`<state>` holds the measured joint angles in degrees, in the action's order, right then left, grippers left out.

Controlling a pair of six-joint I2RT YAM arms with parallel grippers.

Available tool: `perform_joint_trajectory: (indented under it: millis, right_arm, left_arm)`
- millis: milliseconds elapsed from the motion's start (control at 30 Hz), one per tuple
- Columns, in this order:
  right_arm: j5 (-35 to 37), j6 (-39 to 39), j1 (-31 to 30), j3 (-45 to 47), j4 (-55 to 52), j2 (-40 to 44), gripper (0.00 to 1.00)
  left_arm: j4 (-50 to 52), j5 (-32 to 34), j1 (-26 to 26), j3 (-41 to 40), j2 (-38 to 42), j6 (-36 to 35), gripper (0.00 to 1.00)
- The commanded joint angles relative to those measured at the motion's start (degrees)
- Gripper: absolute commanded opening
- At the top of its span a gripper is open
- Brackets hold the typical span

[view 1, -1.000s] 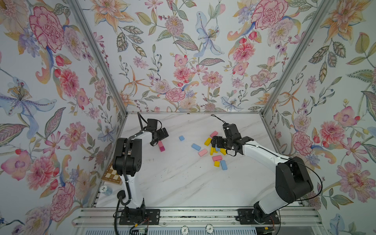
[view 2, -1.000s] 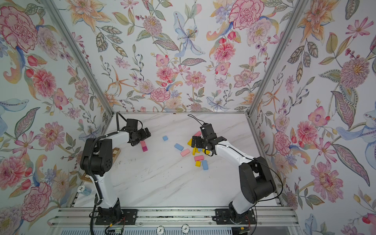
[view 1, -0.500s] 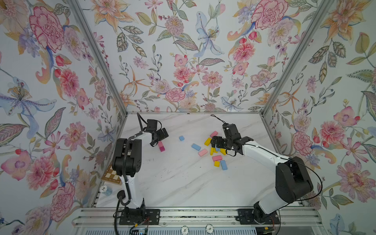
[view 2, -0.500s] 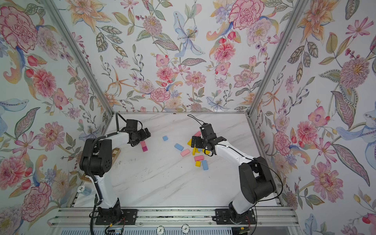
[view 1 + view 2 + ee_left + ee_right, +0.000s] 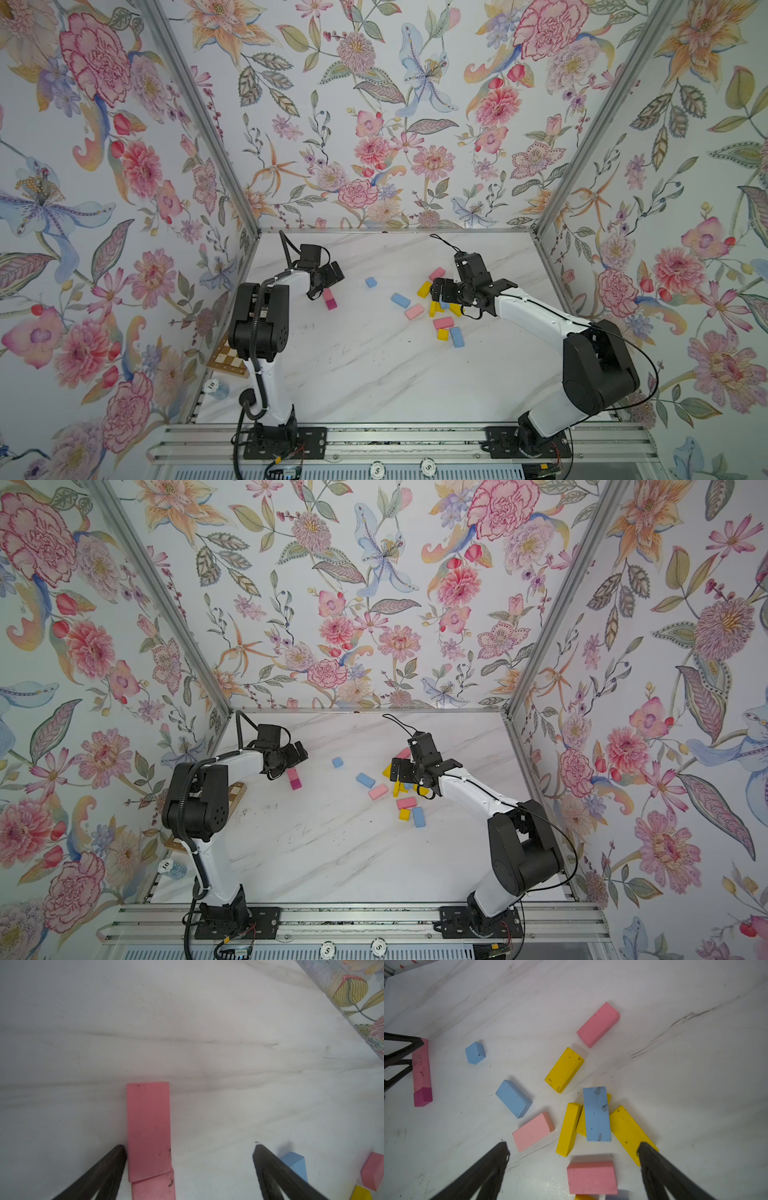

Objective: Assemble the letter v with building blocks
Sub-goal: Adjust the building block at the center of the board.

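Pink block [image 5: 148, 1130] lies inside the wide-spread left pincer [image 5: 189, 1147], perhaps touching it.

**Both reaching, both spread wide**

Your left arm [image 5: 291, 279] reaches forward from its base with the elbow bent. Its wrist tips down, so the left gripper [image 5: 189, 1147] points downward, fingers [image 5: 108, 1167] set far apart. Your right arm [image 5: 536, 309] stretches forward and inward, wrist also bent down. The right gripper [image 5: 573, 1145] hangs low, its jaws just as wide.
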<state>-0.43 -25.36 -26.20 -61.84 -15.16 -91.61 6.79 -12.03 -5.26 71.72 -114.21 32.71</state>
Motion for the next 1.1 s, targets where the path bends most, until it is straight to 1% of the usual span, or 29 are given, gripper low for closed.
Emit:
perform_joint_trajectory:
  millis: [0, 1067]
  right_arm:
    - [0.50, -0.53, -0.43, -0.92, 0.61, -0.71, 0.99]
    - [0.44, -0.31, -0.44, -1.21, 0.54, -0.76, 0.99]
  left_arm:
    - [8.05, -2.82, -0.02, -3.43, -2.15, 2.08, 0.99]
    - [7.41, -3.17, -0.90, -4.93, -1.43, 3.00, 0.99]
